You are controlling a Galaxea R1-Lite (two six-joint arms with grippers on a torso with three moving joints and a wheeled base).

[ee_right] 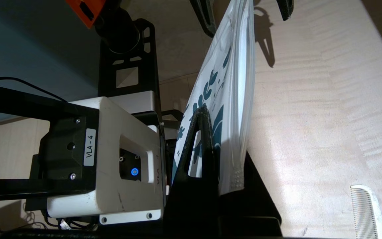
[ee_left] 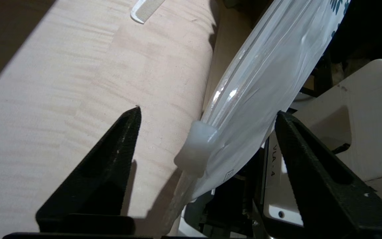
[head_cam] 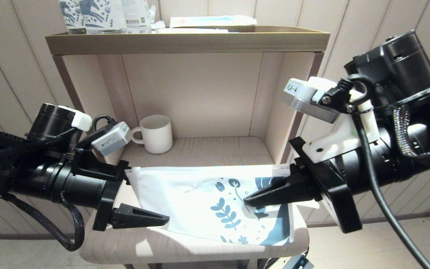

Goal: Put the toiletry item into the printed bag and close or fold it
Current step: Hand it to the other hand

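While the right gripper [head_cam: 250, 200] pinches the limp, slippery printed bag [head_cam: 207, 201] by its patterned end, the left gripper [ee_left: 207, 113] straddles its white slider [ee_left: 196, 151], jaws spread.

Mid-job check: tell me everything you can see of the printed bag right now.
The printed bag is a flat white plastic-looking pouch with dark blue leaves and flowers at one end. It is held off the shelf, reaching between the arms. The right claw is shut on its printed end; the left claw stands open around its slider end.
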